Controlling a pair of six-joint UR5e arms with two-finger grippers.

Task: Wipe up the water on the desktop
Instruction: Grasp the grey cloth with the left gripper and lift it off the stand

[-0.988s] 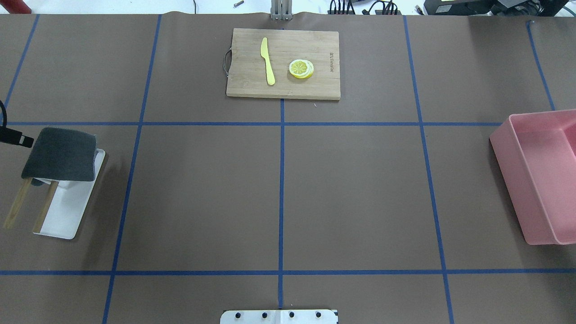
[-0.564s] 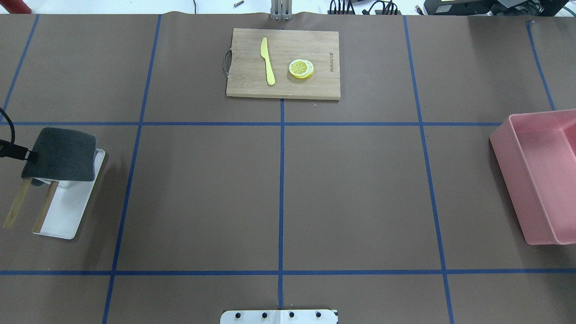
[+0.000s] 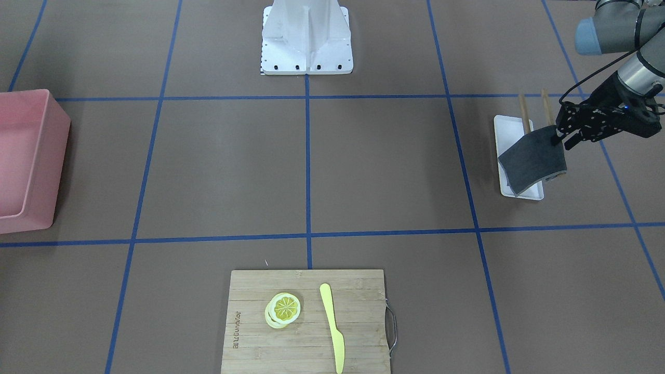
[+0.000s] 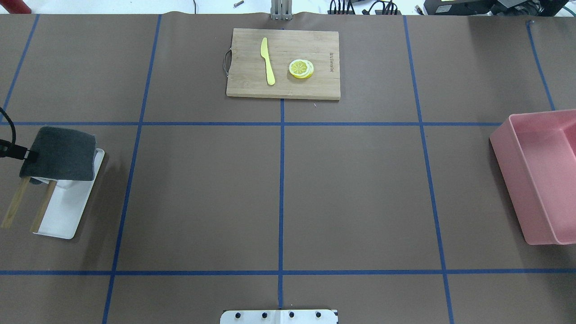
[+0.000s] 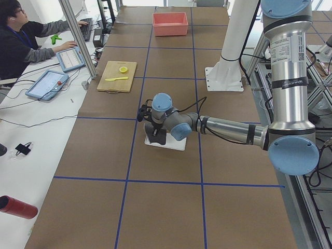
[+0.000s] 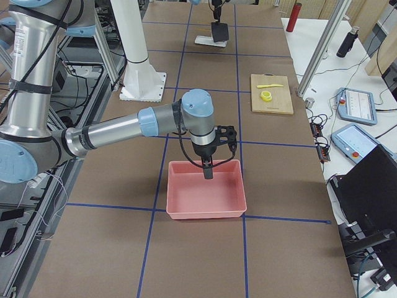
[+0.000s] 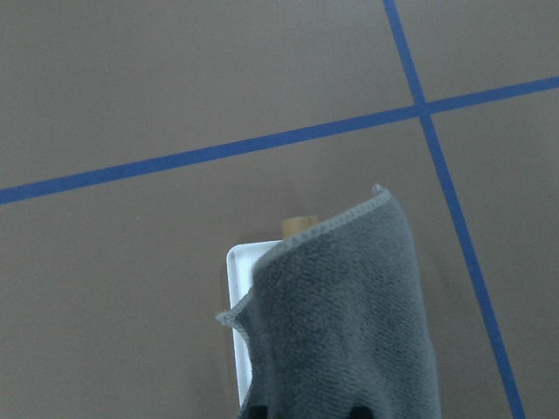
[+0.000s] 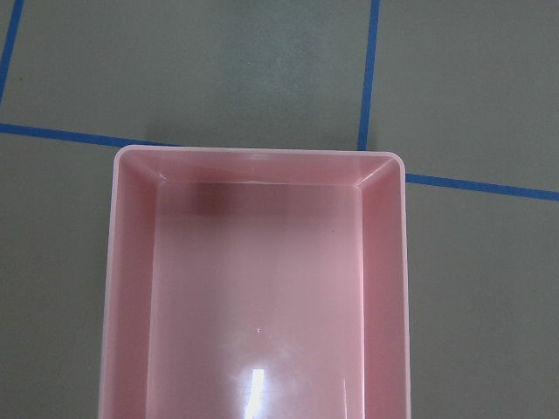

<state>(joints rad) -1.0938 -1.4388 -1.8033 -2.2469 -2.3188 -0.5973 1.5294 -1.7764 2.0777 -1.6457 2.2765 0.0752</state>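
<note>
**Status:** early stage; no wiping begun.

**L arm:** left fingers (image 3: 568, 142) are closing on the upper corner of the grey cloth (image 3: 532, 162). The cloth hangs clear of the desk (image 4: 202, 193), over the far end of the white tray (image 4: 67, 211) near the desk's left edge. Two wooden sticks (image 4: 14, 208) lean at the tray under the cloth; contact betw. cloth and sticks can't be determined. The wrist view agrees: cloth between the closing fingertips at the bottom of the frame, w/ a tray corner and one stick end showing behind it.

**R arm:** right fingers (image 6: 208, 169) point down over the pink bin (image 6: 208, 198), w/ nothing seen in them. They show in the side view only, so whether they are apart or together: cannot tell.

**Desk:** brown surface w/ blue tape grid. No puddle, sheen or dark patch can be made out in any view, so the water's location is not established from these pics. The cutting board (image 4: 282, 63) sits at far centre w/ a yellow knife (image 4: 267, 60) and lemon slices (image 4: 301, 69), well apart from the cloth.

**Done (judged):** nothing yet; cloth still being grasped.

**Outstanding (judged):**
- Grip the cloth and carry it out over the wet area.
- Lower it flat onto the desk and make the wiping passes.
- Presumably set the cloth down afterwards.

**Assessment:** first step only; the main work is not yet started.
</note>
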